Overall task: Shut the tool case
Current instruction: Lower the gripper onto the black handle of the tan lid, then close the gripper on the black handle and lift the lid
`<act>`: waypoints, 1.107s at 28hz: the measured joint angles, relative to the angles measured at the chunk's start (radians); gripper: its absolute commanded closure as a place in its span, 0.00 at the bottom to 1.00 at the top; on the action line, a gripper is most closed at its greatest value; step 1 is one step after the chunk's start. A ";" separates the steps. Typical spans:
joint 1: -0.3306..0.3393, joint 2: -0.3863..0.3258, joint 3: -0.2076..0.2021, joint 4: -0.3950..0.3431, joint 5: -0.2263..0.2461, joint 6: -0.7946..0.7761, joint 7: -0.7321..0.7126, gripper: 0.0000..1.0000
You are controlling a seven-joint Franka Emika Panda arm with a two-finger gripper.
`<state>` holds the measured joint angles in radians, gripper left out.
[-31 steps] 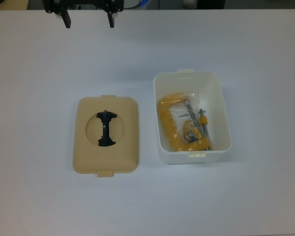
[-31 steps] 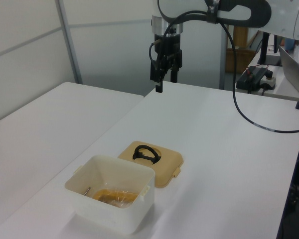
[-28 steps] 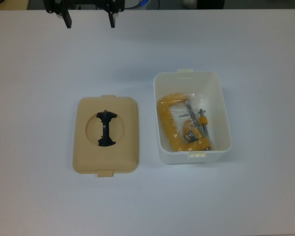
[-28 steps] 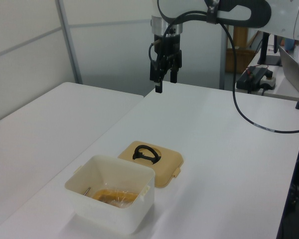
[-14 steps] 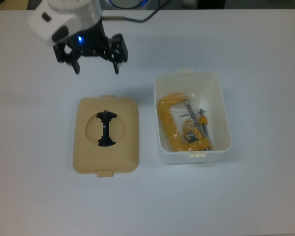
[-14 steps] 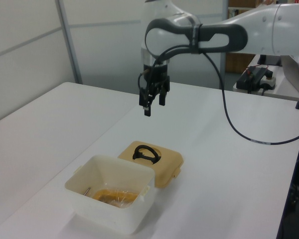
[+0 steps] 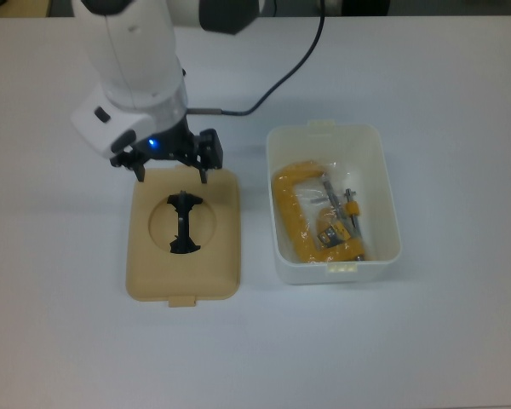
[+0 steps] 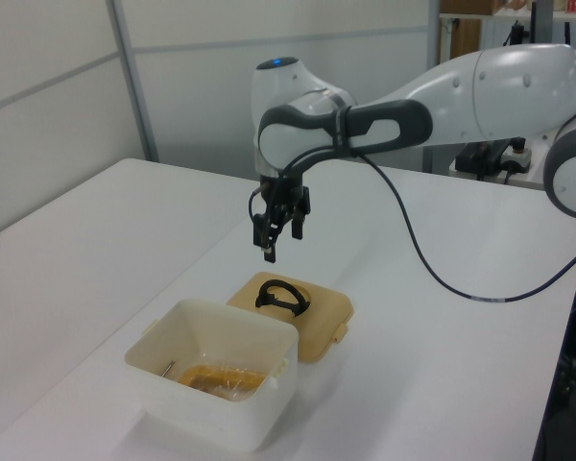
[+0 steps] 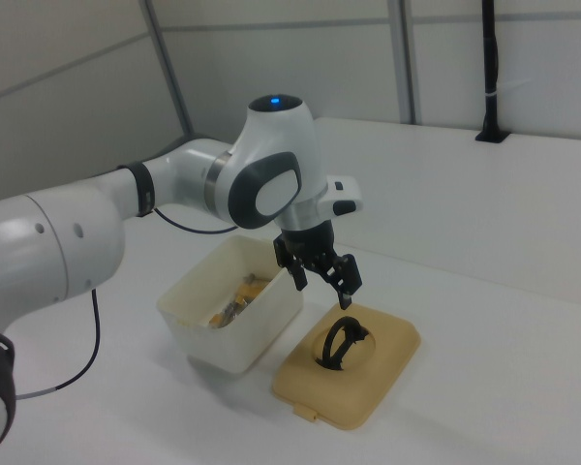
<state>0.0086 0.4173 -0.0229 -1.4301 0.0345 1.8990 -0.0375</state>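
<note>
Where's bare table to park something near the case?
Free: the white table to the top view's right of the white plastic tub, and all along the top view's bottom edge. Crowded: the narrow strip between the tub and tan lid, and the lid's top edge, where the open gripper hovers.

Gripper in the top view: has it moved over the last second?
Yes. The gripper has travelled from the top view's upper edge down to the lid's far edge, jaws open; the lid itself has not shifted.
</note>
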 measured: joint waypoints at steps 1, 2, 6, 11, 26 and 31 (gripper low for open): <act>0.003 0.007 0.000 0.000 -0.002 0.006 0.002 0.00; 0.007 0.014 0.000 0.000 -0.005 0.012 0.004 0.00; 0.020 0.043 0.001 0.000 -0.016 0.031 0.005 0.00; 0.032 0.068 0.001 0.000 -0.019 0.045 0.006 0.00; 0.032 0.112 0.000 0.000 -0.032 0.057 0.007 0.04; 0.031 0.127 -0.001 0.000 -0.041 0.057 0.007 0.31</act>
<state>0.0392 0.5441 -0.0241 -1.4301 -0.0060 1.9564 -0.0304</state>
